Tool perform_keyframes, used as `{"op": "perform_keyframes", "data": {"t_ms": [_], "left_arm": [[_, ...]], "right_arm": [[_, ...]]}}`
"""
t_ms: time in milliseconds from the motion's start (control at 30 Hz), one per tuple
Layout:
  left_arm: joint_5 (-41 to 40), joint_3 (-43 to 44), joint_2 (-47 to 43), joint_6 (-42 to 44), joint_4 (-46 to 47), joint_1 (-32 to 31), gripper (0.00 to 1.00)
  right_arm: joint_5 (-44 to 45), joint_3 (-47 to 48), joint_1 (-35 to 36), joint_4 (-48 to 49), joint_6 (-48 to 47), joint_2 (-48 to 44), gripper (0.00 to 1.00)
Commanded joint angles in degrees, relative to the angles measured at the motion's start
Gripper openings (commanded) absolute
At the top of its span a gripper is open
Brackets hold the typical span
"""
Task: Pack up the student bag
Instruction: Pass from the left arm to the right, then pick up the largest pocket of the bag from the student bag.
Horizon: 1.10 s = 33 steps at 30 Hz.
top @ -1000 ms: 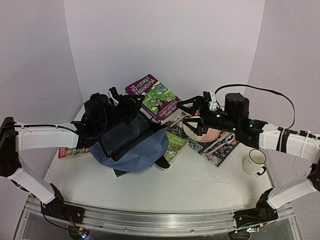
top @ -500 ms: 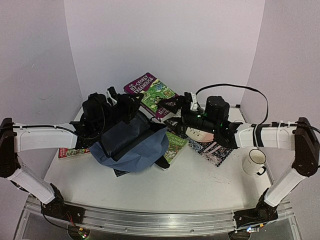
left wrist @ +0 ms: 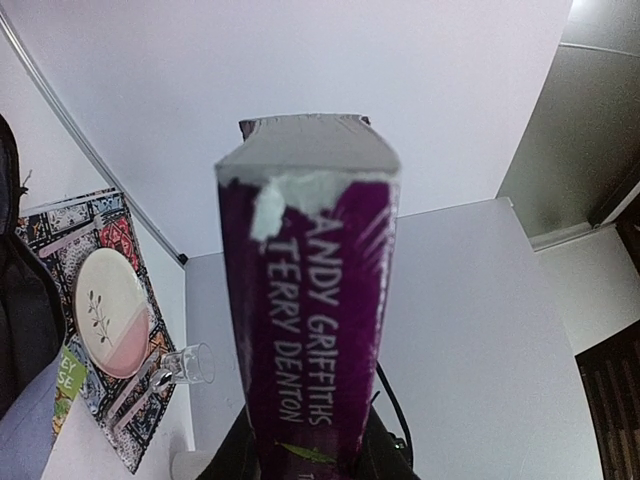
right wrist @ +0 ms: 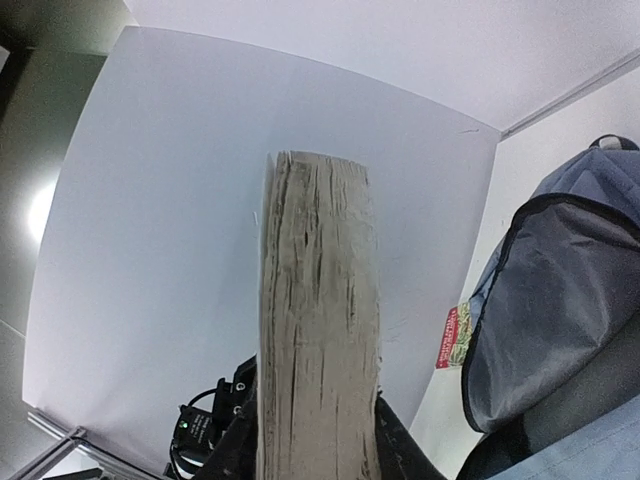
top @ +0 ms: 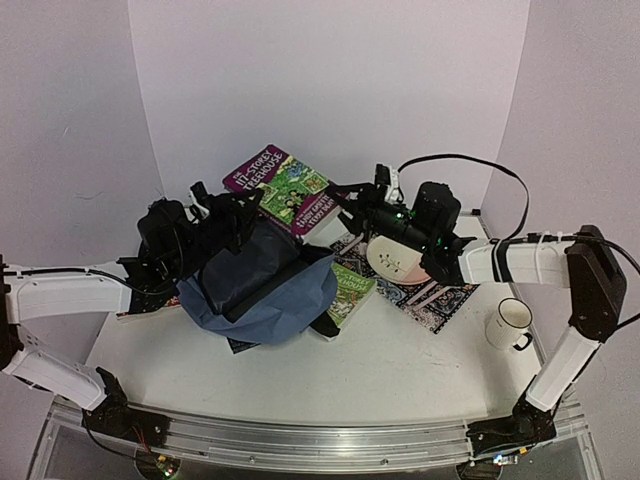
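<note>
The student bag point(top: 268, 290) is a grey-blue backpack with a dark panel, slumped at the table's middle left. Above and behind it a purple Treehouse book point(top: 284, 184) is held off the table between both arms. My left gripper point(top: 243, 206) is shut on its left edge; the left wrist view shows the purple spine point(left wrist: 308, 300) rising from between the jaws of that gripper point(left wrist: 305, 452). My right gripper point(top: 345, 196) is shut on its right edge; the right wrist view shows the book's page edge point(right wrist: 318, 320) between the jaws of that gripper point(right wrist: 318, 445), with the bag point(right wrist: 545, 300) beside it.
A green book point(top: 352, 290) lies partly under the bag. A red book point(top: 138, 306) lies at the left. A plate point(top: 398, 260) and cutlery sit on a patterned mat point(top: 445, 298). A white mug point(top: 510, 323) stands at the right. A small glass point(left wrist: 190, 363) stands by the mat.
My right gripper swung left from over the plate to the book's right edge and shut on it. The book has risen and shifted left, and the left arm drew back left with it.
</note>
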Motion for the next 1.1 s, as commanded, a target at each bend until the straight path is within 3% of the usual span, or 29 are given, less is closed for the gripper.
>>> {"op": "perform_keyframes", "data": {"t_ms": [0,67,100,300,533,633,800,1067], "left_arm": [[0.78,-0.72,-2.16,-1.44,5.75,0.00,0.00],[1.13,-1.08,-2.02,-1.52,5.78,0.02,0.00],[1.12,-1.20,-2.01,-1.36,5.70,0.08,0.02],[-1.41,-3.34,-5.60,7.49,-1.15,1.56,0.45],[-10.51,5.28,-9.88,31.60,-31.07,3.07,0.82],[-10.58,10.85,-7.53,40.25,-43.21,5.61,0.89],[-3.37,18.18,0.80,53.46,-55.92,10.01,0.93],[-0.49,26.32,13.51,68.68,-67.07,9.87,0.93]], "right_arm": [[-2.53,3.59,0.03,11.00,0.51,1.39,0.16],[-2.90,3.44,-0.03,12.69,0.99,1.77,0.02],[-2.92,3.27,-0.04,13.07,0.92,1.68,0.00],[-1.90,-0.19,-1.21,13.17,0.05,-1.21,0.00],[-0.46,-5.20,-3.22,10.59,-0.70,-6.45,0.00],[-0.13,-7.10,-4.00,7.75,-1.15,-8.44,0.00],[0.38,-8.97,-4.23,1.51,-3.18,-11.45,0.00],[1.70,-10.77,-4.29,-5.93,-4.55,-14.18,0.00]]}}
